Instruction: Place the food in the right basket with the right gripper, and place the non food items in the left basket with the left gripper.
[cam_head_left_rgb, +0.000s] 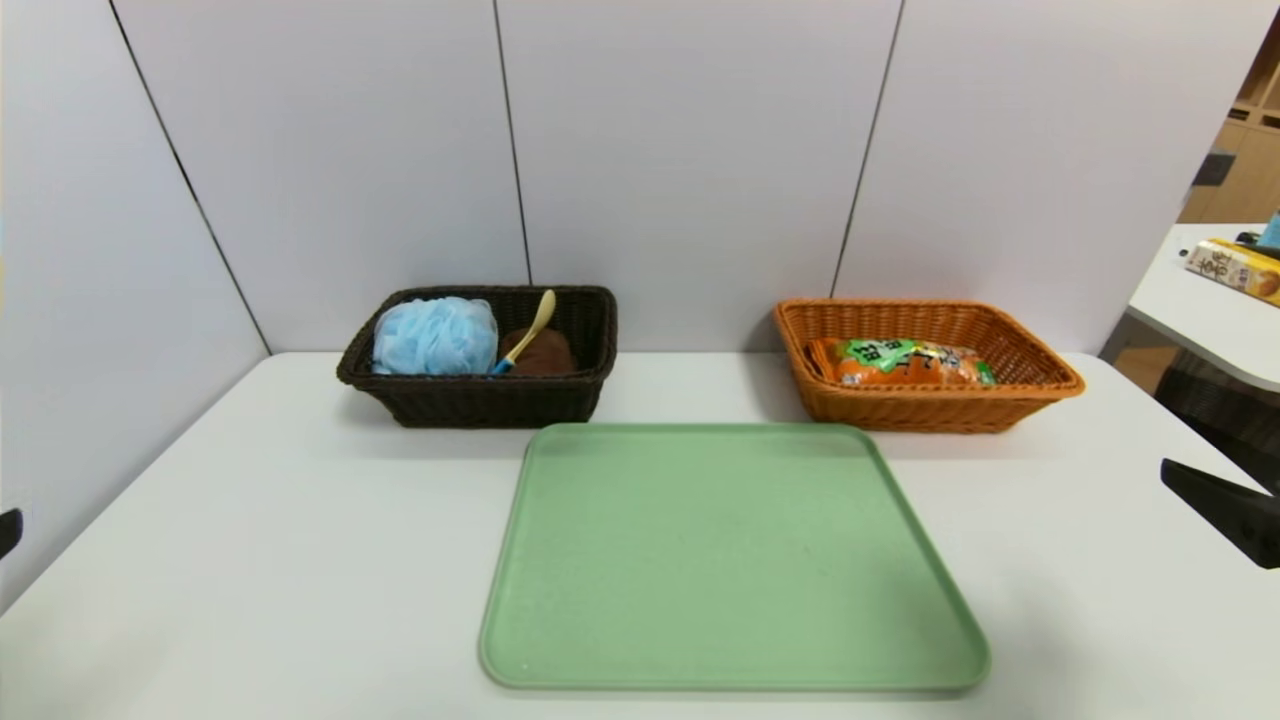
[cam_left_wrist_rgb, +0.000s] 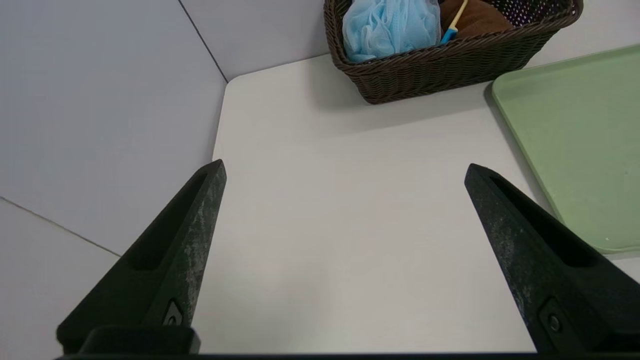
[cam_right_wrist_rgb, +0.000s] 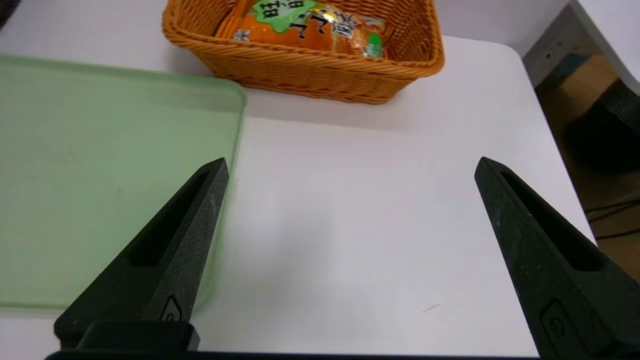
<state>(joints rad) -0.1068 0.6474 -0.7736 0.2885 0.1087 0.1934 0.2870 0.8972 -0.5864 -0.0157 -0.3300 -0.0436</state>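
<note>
My left gripper (cam_left_wrist_rgb: 346, 172) waits spread and empty near the dark basket (cam_head_left_rgb: 490, 402), where the airy blue pouf (cam_head_left_rgb: 436, 337) would squash if pinched mid-body. My right one (cam_right_wrist_rgb: 354, 161), likewise wide and empty, is near the orange basket (cam_head_left_rgb: 930, 408); its snack bag (cam_head_left_rgb: 895, 362) looks light, slick and crushable, best taken gently across the middle.

Likely a lab: white panels (cam_head_left_rgb: 690, 150) stand behind the tray (cam_head_left_rgb: 730, 560), a second table (cam_head_left_rgb: 1200, 300) to its right.
</note>
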